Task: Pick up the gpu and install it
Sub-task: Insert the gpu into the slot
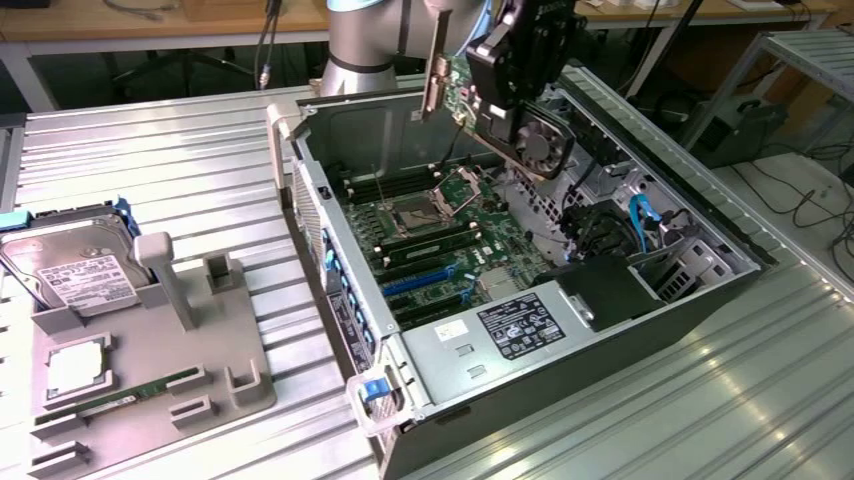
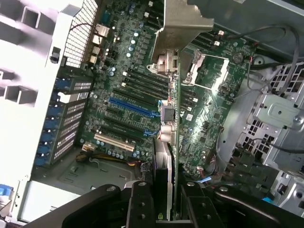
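The gripper point(image 1: 507, 100) is closed on the gpu point(image 1: 537, 146), which it holds in the air over the open computer case point(image 1: 747, 250). In the wrist view the two black fingers point(image 2: 142, 209) press on either side of the card point(image 2: 171, 137), seen there edge-on as a thin green line with small silver parts along it.

The gpu is a flat card with a green board and a dark face carrying a round black fan point(image 1: 541, 140). Its pale metal bracket point(image 1: 434, 72) runs along one end as a narrow strip – in the wrist view that bracket point(image 2: 183, 23) is the end farthest from the fingers. In the exterior view the card hangs tilted, bracket end toward the exterior view's left, above the far part of the case and clear of the board beneath; it is not seated in any slot.

Below it lies the green motherboard point(image 1: 427, 245), with a processor socket point(image 1: 407, 215) and a row of slots, one of them blue point(image 2: 130, 107). The case lies on its side on a ribbed metal table point(image 1: 160, 150). Well apart, toward the exterior view's left, a grey fixture point(image 1: 200, 390) holds a silver hard drive point(image 1: 74, 268) and a green RAM stick point(image 1: 134, 392).
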`<state>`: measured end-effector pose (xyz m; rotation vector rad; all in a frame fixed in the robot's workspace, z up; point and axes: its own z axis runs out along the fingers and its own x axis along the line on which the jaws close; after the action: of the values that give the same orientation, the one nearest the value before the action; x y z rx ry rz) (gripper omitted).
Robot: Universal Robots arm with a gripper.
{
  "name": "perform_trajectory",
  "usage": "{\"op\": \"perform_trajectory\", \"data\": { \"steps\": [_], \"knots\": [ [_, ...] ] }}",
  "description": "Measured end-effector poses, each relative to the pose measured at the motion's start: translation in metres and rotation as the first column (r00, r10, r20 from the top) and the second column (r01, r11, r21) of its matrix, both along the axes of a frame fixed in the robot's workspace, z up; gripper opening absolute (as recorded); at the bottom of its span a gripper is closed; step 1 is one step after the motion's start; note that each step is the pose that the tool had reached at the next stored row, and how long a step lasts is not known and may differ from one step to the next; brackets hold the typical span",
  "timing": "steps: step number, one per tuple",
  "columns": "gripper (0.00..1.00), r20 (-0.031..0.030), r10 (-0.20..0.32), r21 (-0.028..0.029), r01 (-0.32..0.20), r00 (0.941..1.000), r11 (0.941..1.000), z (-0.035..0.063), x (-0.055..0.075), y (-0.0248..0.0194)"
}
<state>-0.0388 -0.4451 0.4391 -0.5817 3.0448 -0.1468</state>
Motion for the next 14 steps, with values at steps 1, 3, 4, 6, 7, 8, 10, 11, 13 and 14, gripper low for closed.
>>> {"op": "perform_trajectory", "data": {
  "steps": [1,3,4,6,7,8,10,11,13,14],
  "knots": [
    [0.27,0.0,0.011,0.0,-0.011,0.9999,0.9999,0.0,0.0,0.0],
    [0.27,0.0,0.033,0.0,-0.033,0.9995,0.9995,0.0,0.0,-0.0001],
    [0.27,0.0,0.043,0.0,-0.043,0.9991,0.9991,0.0,0.0,-0.0001],
    [0.27,0.0,0.072,0.0,-0.072,0.9974,0.9974,0.0,0.0,-0.0002],
    [0.27,0.0,0.085,0.0,-0.085,0.9964,0.9964,0.0,0.0,-0.0002],
    [0.27,0.0,0.096,0.0,-0.096,0.9954,0.9954,0.0,0.0,-0.0003],
    [0.27,0.0,0.119,0.0,-0.119,0.9929,0.9929,0.0,0.0,-0.0003],
    [0.27,0.0,0.136,0.0001,-0.136,0.9906,0.9906,0.0,0.0,-0.0003],
    [0.27,0.0001,0.16,0.0,-0.16,0.9871,0.9871,0.0,0.0,-0.0004],
    [0.27,0.0,0.174,0.0,-0.174,0.9848,0.9848,0.0,0.0,-0.0004]
  ]
}}
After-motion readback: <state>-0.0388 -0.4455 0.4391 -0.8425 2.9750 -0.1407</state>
